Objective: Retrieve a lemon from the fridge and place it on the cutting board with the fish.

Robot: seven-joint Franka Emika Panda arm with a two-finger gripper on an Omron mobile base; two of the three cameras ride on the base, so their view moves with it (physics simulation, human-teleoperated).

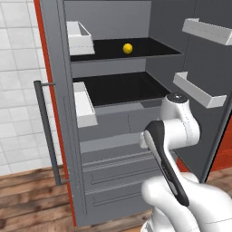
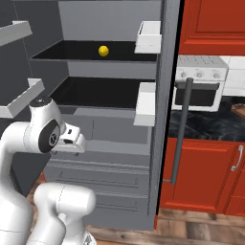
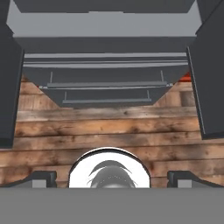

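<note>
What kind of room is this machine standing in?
A kitchen, and a computer-drawn one by the look of it. An open fridge holds a lemon on a shelf, a white toaster oven sits on a dark counter, and red cabinets stand beside it.

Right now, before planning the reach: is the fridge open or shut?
Open. Both doors of the fridge are swung wide, baring the black shelves, with the lemon lying on the upper one.

Both base views face the open fridge (image 1: 118, 90) closely — from left and right; the hand view looks down at its drawers (image 3: 107, 85).
</note>
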